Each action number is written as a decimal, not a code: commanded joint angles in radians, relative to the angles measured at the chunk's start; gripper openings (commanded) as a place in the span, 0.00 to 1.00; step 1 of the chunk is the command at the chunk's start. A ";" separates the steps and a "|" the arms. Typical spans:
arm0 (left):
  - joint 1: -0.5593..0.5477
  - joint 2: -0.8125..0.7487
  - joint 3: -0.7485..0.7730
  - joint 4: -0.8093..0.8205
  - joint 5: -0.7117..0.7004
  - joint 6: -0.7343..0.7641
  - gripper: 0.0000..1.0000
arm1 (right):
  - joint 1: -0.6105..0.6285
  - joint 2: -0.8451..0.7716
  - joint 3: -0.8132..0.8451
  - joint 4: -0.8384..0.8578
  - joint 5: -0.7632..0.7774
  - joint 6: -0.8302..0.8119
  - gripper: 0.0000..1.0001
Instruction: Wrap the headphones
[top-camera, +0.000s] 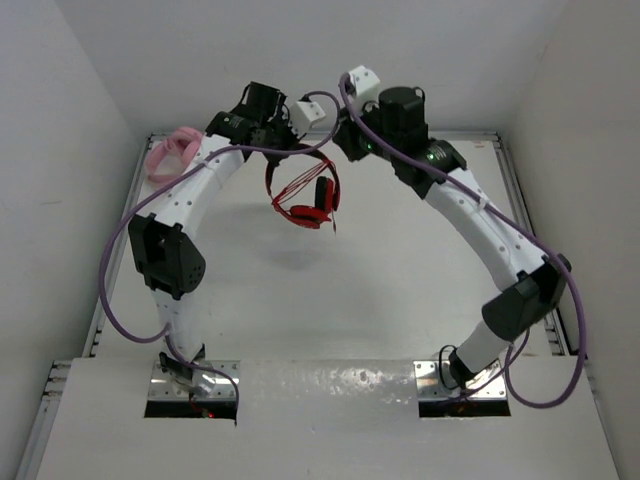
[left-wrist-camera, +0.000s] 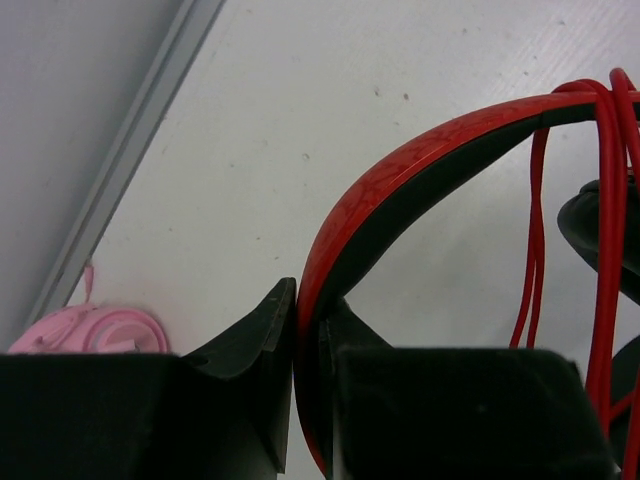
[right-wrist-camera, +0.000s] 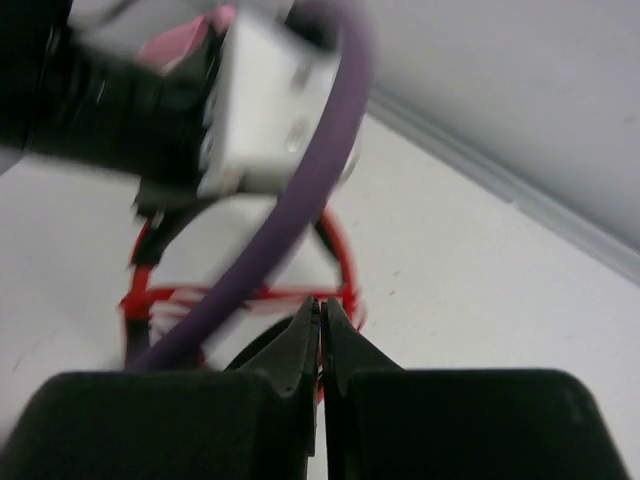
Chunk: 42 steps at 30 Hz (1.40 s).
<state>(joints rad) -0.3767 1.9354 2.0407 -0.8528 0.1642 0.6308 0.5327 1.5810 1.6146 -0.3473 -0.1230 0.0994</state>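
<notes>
**Left gripper clamped on the headband, right gripper pressed shut by the cord**

Left gripper fingers were pinched on the black-lined headband of the headphones, with the red band wedged in the narrow gap between them. To its left, the left rail ran along the edge of the table. The pink headphones lay just inside that rail in the far left corner, close under the left arm's upper links and well apart from the red pair.

The headphones hung off the surface near the back middle of the table, below the two wrists. The ear cups dangled at the bottom, and a faint shadow lay on the table in front of them. The thin red cord ran in several strands over the headband and down beside it.

Right of the headphones, the right gripper's fingers were pressed together, tips pointing at the red strands crossing the band. A red sliver showed in the seam between the fingers. Whether the cord was actually caught there could not be told.

A purple cable from the left wrist crossed right in front of the right wrist camera. The two wrists were crowded near each other, close to the back wall.

White table surface spread between the arms toward the near edge. More of it ran rightward under the right arm to the right rail.
</notes>
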 joint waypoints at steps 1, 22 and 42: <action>-0.018 -0.036 0.009 -0.012 0.080 0.049 0.00 | -0.007 0.120 0.243 -0.105 0.140 -0.007 0.00; 0.093 -0.084 -0.192 0.135 -0.061 -0.373 0.00 | -0.059 -0.156 -0.195 0.014 0.286 0.108 0.14; 0.765 -0.409 -0.833 0.431 -0.003 -0.387 0.00 | -0.060 -0.340 -0.562 0.165 0.158 0.171 0.19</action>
<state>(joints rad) 0.3592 1.5761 1.2381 -0.5201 0.0940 0.2386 0.4736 1.2663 1.0595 -0.2581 0.0715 0.2478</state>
